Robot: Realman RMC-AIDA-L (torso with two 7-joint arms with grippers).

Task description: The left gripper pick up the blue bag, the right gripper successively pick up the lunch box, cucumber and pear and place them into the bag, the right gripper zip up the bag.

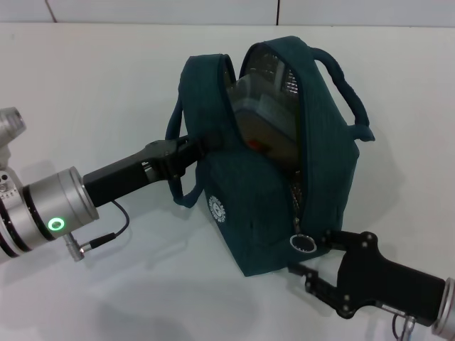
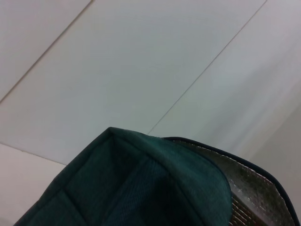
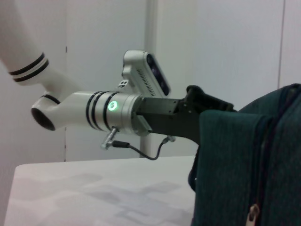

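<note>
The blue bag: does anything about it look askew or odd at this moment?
Yes. The blue bag tilts, held at its rim by the left gripper. The lunch box lies slanted inside. The right gripper is closing by the ring zip pull.

Matt woven cloth on the blue bag (image 1: 274, 206), crinkled silver foil lining inside, and the lunch box (image 1: 266, 121) shows cloudy clear plastic. Beside the right gripper (image 1: 313, 259), matt black plastic; under it, a smooth white surface (image 1: 106, 284).

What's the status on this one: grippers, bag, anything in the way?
Left gripper shut on blue bag flap. Right gripper open at ring zip pull. Lunch box inside, bag unzipped. No obstruction seen.
</note>
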